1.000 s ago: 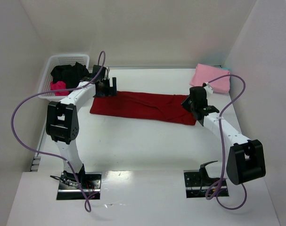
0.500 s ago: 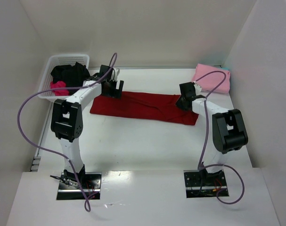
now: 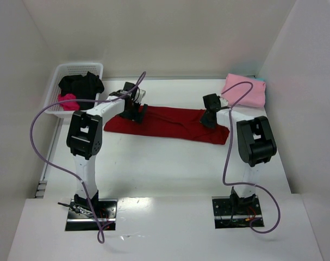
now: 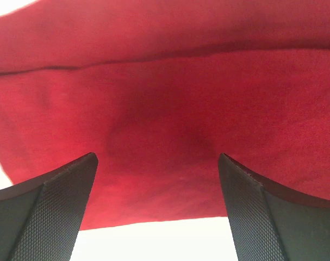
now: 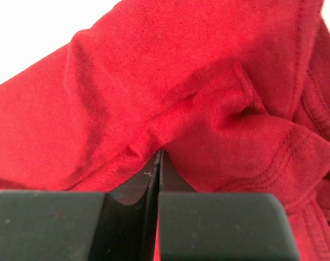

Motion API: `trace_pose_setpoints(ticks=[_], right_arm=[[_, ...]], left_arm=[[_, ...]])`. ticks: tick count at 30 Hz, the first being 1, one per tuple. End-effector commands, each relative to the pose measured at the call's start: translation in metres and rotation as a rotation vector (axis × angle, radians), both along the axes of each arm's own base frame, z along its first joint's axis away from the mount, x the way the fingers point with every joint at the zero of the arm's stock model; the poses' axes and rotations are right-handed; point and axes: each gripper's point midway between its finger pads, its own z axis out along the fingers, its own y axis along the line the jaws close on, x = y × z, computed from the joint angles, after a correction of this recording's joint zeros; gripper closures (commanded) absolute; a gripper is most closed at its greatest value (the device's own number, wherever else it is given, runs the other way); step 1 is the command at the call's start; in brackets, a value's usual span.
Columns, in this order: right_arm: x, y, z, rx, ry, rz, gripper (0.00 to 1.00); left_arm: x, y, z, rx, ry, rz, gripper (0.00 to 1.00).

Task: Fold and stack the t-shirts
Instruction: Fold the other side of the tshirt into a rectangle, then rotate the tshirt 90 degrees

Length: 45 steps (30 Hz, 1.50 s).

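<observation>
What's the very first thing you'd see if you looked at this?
A long dark red t-shirt lies stretched across the middle of the white table. The right hand pinches a fold at one end, and the left hand hangs open over the other. A folded pink t-shirt sits in the far right corner.

Your overhead view is bright and evenly lit from above, with soft shadows and a glare patch on the white table (image 3: 170,163) by the arm bases. Between the textured black left fingers (image 4: 50,212), the dark red cloth t-shirt (image 4: 165,81) darkens into shadow. The black right fingers (image 5: 219,223) show clearly, and the weave just ahead of them is crisp.
</observation>
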Motion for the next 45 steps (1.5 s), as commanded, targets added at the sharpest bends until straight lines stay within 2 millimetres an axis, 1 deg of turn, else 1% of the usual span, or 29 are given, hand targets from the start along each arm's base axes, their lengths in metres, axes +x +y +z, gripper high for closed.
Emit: trace_pose_setpoints(ticks=[1, 4, 6, 7, 9, 10, 11, 13, 14, 17, 18, 19, 20, 21, 24, 25, 26, 28, 29, 31, 33, 36, 37, 38, 39, 40, 42, 43, 45], right_arm=[[0.017, 0.006, 0.009, -0.014, -0.03, 0.015, 1.0], [0.019, 0.008, 0.003, -0.011, -0.011, 0.02, 1.0], [0.018, 0.007, -0.002, -0.014, 0.0, 0.02, 1.0], [0.02, 0.008, -0.003, -0.014, 0.0, 0.02, 1.0], [0.021, 0.008, -0.008, -0.018, 0.016, 0.02, 1.0], [0.028, 0.01, -0.001, -0.013, -0.005, 0.02, 1.0], [0.029, 0.01, -0.008, -0.016, 0.008, 0.02, 1.0], [0.036, 0.012, -0.004, -0.015, 0.006, 0.02, 1.0], [0.036, 0.012, -0.012, -0.02, 0.026, 0.02, 1.0], [0.046, 0.018, -0.006, -0.008, 0.019, 0.037, 1.0], [0.047, 0.018, -0.013, -0.011, 0.032, 0.038, 1.0], [0.055, 0.02, -0.009, -0.007, 0.016, 0.038, 1.0], [0.055, 0.02, -0.01, -0.009, 0.025, 0.038, 1.0], [0.056, 0.02, -0.011, -0.016, 0.035, 0.045, 1.0], [0.064, 0.023, -0.012, -0.012, 0.028, 0.058, 1.0], [0.069, 0.025, -0.011, -0.01, 0.021, 0.058, 1.0], [0.073, 0.026, -0.008, -0.008, 0.01, 0.058, 1.0], [0.078, 0.027, -0.013, -0.014, 0.014, 0.065, 1.0], [0.078, 0.027, -0.013, -0.014, 0.014, 0.065, 1.0], [0.085, 0.028, -0.009, -0.01, -0.002, 0.065, 1.0], [0.086, 0.03, -0.015, -0.005, 0.008, 0.07, 1.0], [0.089, 0.031, -0.016, -0.01, 0.007, 0.078, 1.0], [0.09, 0.038, -0.013, 0.0, 0.0, 0.092, 1.0], [0.092, 0.038, -0.016, -0.001, 0.003, 0.092, 1.0], [0.09, 0.038, -0.022, -0.008, 0.014, 0.099, 1.0], [0.096, 0.04, -0.017, -0.002, -0.004, 0.112, 1.0], [0.097, 0.041, -0.026, -0.004, 0.009, 0.112, 1.0], [0.099, 0.047, -0.021, -0.008, -0.004, 0.131, 1.0], [0.104, 0.048, -0.023, -0.011, -0.012, 0.139, 1.0]], left_arm=[[-0.001, -0.008, -0.005, 0.006, 0.02, -0.05, 0.01], [-0.006, -0.015, -0.01, -0.028, 0.048, -0.06, 0.01], [-0.014, -0.014, -0.021, -0.029, 0.098, -0.051, 0.01], [-0.013, -0.018, -0.017, -0.047, 0.098, -0.049, 0.01], [-0.018, -0.019, -0.024, -0.056, 0.139, -0.028, 0.01], [-0.017, -0.02, -0.02, -0.062, 0.138, -0.015, 0.01], [-0.02, -0.021, -0.024, -0.07, 0.159, -0.01, 0.01], [-0.023, -0.021, -0.025, -0.071, 0.169, 0.0, 0.01], [-0.028, -0.02, -0.031, -0.072, 0.199, 0.023, 0.01], [-0.04, -0.023, -0.036, -0.091, 0.256, 0.037, 0.01], [-0.044, -0.024, -0.036, -0.1, 0.274, 0.05, 0.01], [-0.047, -0.026, -0.034, -0.114, 0.279, 0.045, 0.01], [-0.058, -0.029, -0.039, -0.137, 0.321, 0.055, 0.01], [-0.064, -0.031, -0.032, -0.137, 0.318, 0.045, 0.01], [-0.082, -0.036, -0.028, -0.163, 0.352, 0.045, 0.01], [-0.094, -0.034, -0.036, -0.159, 0.388, 0.047, 0.01], [-0.098, -0.033, -0.036, -0.158, 0.393, 0.048, 0.01], [-0.111, -0.039, -0.038, -0.164, 0.42, 0.039, 0.01], [-0.117, -0.037, -0.04, -0.163, 0.434, 0.052, 0.01], [-0.126, -0.046, -0.038, -0.169, 0.452, 0.04, 0.01], [-0.143, -0.047, -0.038, -0.169, 0.486, 0.038, 0.01], [-0.156, -0.052, -0.031, -0.182, 0.494, 0.053, 0.01], [-0.16, -0.051, -0.031, -0.184, 0.5, 0.067, 0.01], [-0.169, -0.054, -0.036, -0.182, 0.52, 0.056, 0.01], [-0.172, -0.056, -0.034, -0.184, 0.519, 0.058, 0.01], [-0.174, -0.053, -0.034, -0.174, 0.515, 0.061, 0.01], [-0.186, -0.061, -0.039, -0.155, 0.529, 0.048, 0.01], [-0.188, -0.064, -0.039, -0.152, 0.53, 0.038, 0.01], [-0.197, -0.072, -0.041, -0.141, 0.542, 0.017, 0.01]])
